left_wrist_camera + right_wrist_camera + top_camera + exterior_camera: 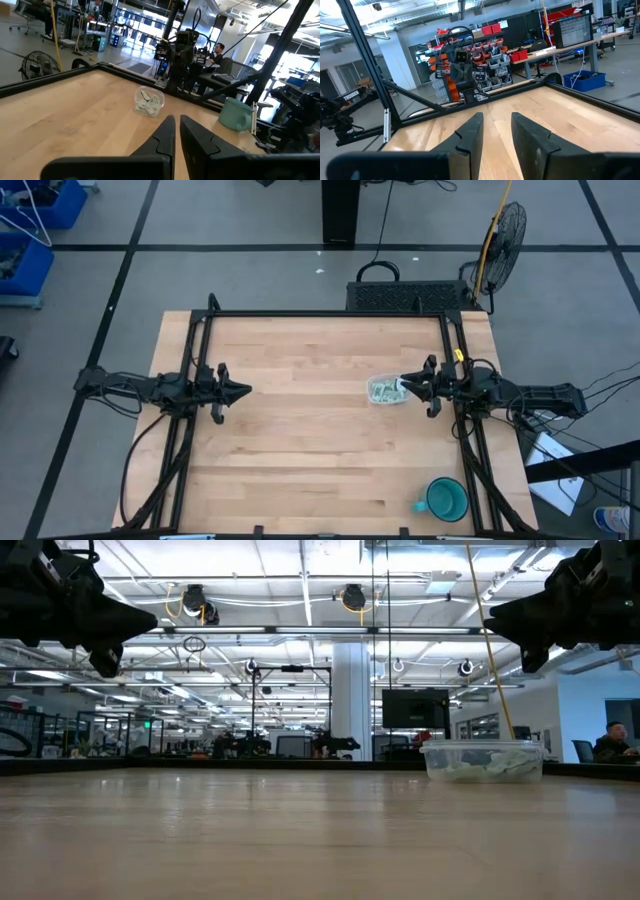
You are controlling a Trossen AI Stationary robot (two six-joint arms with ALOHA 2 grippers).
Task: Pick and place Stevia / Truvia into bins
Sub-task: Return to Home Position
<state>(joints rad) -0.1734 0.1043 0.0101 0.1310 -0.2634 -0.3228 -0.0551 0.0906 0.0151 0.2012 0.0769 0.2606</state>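
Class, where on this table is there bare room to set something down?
Bare wood spans the middle, between the left gripper and the clear tub. Crowded: the right gripper hangs by the tub; the teal mug fills the right arm's corner.

bright overhead lighting, soft shadows, blurred low foreground

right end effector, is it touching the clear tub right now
Apart. The low view shows the right end effector hanging high, with open air between it and the clear tub sitting on the table.
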